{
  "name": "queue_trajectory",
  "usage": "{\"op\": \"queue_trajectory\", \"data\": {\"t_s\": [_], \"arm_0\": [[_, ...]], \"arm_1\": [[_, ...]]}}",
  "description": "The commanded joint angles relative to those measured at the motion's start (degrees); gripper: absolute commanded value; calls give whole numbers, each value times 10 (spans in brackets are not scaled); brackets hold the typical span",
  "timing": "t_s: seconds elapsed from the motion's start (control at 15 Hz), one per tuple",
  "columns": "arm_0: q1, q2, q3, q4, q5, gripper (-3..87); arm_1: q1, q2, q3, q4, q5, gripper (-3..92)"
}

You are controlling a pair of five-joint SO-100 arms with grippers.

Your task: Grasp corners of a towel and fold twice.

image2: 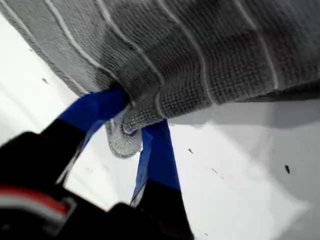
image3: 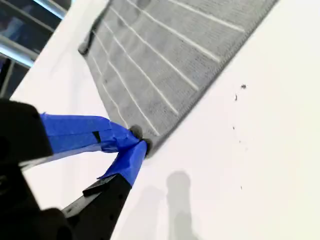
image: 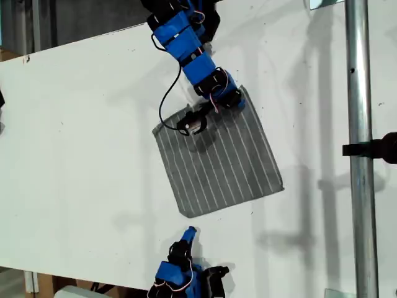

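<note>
A white table [image: 74, 124] fills the exterior view, with a metal pole [image: 360, 155] standing at 3 o'clock. The towel [image: 229, 161] lies near the table's centre, turned diamond-wise, with its corners toward about 1, 4, 7 and 10 o'clock in the exterior view.

Our first gripper [image2: 132, 125] reaches in from 12 o'clock. Its jaws are nearly closed, pinching a small bunch of hemmed edge, and the cloth rises off the table around them. Our second gripper [image3: 137, 142] comes from 6 o'clock. Its taped tips meet just short of the 7 o'clock corner [image3: 146, 149], with no cloth between them.

We judge the towel light, limp and slightly grippy. It will sag and drag, not hold its shape, so it is best taken by the hemmed corners, where the fabric is thickest, and lifted enough to clear the table.

We count one towel with four corners, two arms, two grippers and one pole.
</note>
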Motion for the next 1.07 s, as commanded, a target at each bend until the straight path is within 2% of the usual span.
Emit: {"op": "queue_trajectory", "data": {"t_s": [0.0, 0.13, 0.27, 0.53, 0.6, 0.73, 0.87, 1.0], "arm_0": [[16, -215, -181, -30, -13, -27], [85, -569, -463, -11, 1, 6], [150, -788, -668, -9, 20, 34], [240, -1165, -1092, 149, 19, 88], [252, -1216, -1167, 177, 23, 200], [263, -1225, -1177, 156, 72, 341], [264, -1243, -1168, 144, 127, 349], [271, -1302, -1167, 114, 134, 349]], "arm_1": [[9, -9, 0, -1, -6, -2], [7, -9, -1, -4, -6, -2], [8, -8, 0, -4, -5, -2], [9, -8, 2, -4, -6, -2], [9, -8, 3, -4, -6, -2], [11, -7, 4, -5, -6, -2], [12, -7, 4, -5, -6, -2], [12, -6, 4, -6, -4, -2]]}}
